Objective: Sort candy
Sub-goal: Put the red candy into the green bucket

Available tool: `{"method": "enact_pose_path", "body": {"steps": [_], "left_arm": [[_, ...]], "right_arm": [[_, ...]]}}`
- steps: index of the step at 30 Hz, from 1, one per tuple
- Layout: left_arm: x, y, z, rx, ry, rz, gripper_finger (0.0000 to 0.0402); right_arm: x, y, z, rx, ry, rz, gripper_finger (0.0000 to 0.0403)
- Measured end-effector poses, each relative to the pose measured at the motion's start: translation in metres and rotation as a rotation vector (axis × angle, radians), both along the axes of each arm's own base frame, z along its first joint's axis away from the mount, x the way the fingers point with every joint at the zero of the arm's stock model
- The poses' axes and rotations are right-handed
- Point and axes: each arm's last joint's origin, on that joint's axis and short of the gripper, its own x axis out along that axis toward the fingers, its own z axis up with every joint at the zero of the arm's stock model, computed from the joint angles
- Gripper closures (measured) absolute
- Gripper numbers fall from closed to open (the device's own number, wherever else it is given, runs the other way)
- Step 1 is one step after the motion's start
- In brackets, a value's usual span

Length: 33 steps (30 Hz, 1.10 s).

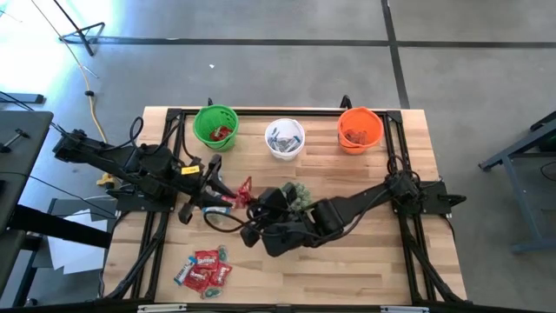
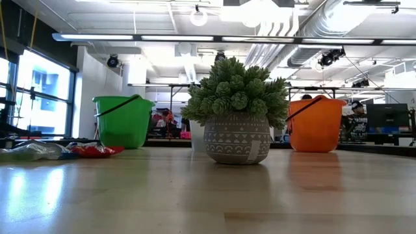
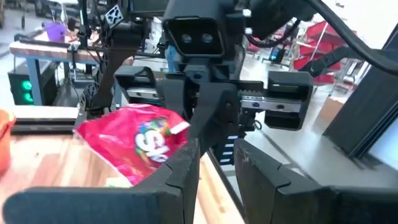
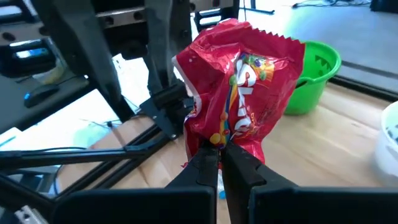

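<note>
Mid-table handover: the right gripper [image 4: 219,163] is pinched shut on the lower edge of a red candy packet [image 4: 239,87], which stands up from its fingertips with its long axis roughly upright and its crimped top edge free. In the high view the packet [image 1: 244,189] sits between the two arms, the left gripper [image 1: 228,193] just beside it on one side and the right gripper [image 1: 261,202] on the other — both near, but only the right one plainly has it. From the left wrist, the packet [image 3: 134,142] lies just ahead of the left fingers [image 3: 180,169], which stand partly apart; whether they touch the wrapper cannot be told.

More candy [image 1: 204,269] lies loose in a small heap near the table's front edge on the left arm's side. The green cup [image 1: 215,126], white cup [image 1: 285,137] and orange cup [image 1: 360,129] line the far edge of the wooden table [image 1: 365,252], well apart from the packet. A potted spiky plant [image 2: 238,110] stands mid-table beside the right arm — likely the thing to steer clear of. Beyond is an open workshop floor.
</note>
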Motion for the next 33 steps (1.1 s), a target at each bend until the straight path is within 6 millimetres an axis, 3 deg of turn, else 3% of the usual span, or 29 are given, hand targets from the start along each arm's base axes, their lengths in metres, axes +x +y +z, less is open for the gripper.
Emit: {"method": "enact_pose_path", "body": {"steps": [11,24,33], "left_arm": [[0.004,0.015,0.000,0.061,-0.019,0.087,0.0280],[0.021,0.019,-0.003,0.028,-0.027,0.191,0.0279],[0.030,0.022,-0.005,-0.007,-0.024,0.219,0.0279]], "right_arm": [[-0.004,-0.005,-0.004,-0.042,0.076,-0.016,0.0403],[-0.019,-0.019,0.015,-0.233,0.188,0.041,0.0403],[-0.017,-0.028,0.015,-0.292,0.237,0.056,0.0403]]}}
